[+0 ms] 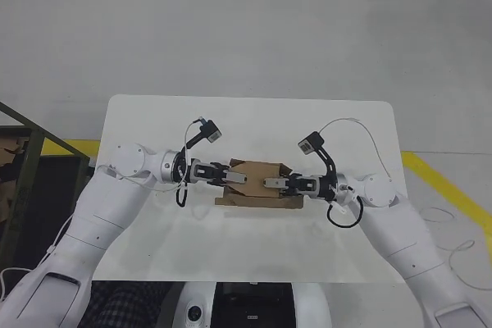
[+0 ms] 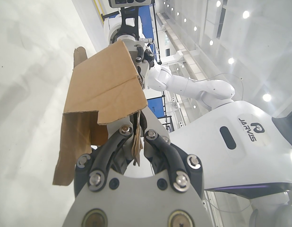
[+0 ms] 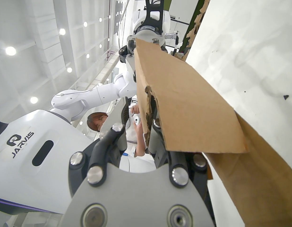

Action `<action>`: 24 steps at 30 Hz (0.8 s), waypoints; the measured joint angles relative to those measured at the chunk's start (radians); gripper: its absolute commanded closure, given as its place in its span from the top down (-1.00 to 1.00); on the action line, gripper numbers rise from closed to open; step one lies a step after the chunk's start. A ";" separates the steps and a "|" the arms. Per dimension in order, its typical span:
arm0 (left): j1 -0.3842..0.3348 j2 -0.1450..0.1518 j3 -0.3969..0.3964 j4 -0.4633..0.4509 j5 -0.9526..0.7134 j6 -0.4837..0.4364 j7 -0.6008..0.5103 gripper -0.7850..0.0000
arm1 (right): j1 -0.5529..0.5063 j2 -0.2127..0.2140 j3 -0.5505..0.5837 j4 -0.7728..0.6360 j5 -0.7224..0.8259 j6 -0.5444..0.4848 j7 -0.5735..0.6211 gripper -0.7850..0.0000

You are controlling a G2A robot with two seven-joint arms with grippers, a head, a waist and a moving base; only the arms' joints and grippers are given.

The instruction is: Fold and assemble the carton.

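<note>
The carton (image 1: 258, 185) is brown card, partly folded, over the middle of the counter (image 1: 246, 127), between my two arms. My left gripper (image 2: 138, 131) is clamped on a thin, frayed edge of it at the end towards the counter's left edge, the card pinched flat between both fingers. My right gripper (image 3: 140, 116) is at the opposite end with its jaws apart, straddling a torn edge of a panel: one finger lies against the card, the other stands off it with a gap. A loose flap hangs beside the folded panels. The carton is held clear of the counter.
</note>
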 measured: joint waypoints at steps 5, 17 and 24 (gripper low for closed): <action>-0.003 0.000 0.001 0.001 -0.003 0.006 -0.015 -1.00 | 0.000 0.000 0.002 0.002 -0.011 0.003 0.001 -1.00; -0.002 0.000 -0.006 0.007 -0.013 0.013 -0.017 1.00 | -0.005 0.000 0.009 0.004 -0.032 0.001 0.006 -1.00; 0.000 0.001 -0.021 -0.005 -0.048 0.027 -0.022 1.00 | -0.008 0.001 0.012 0.003 -0.059 0.012 -0.010 -1.00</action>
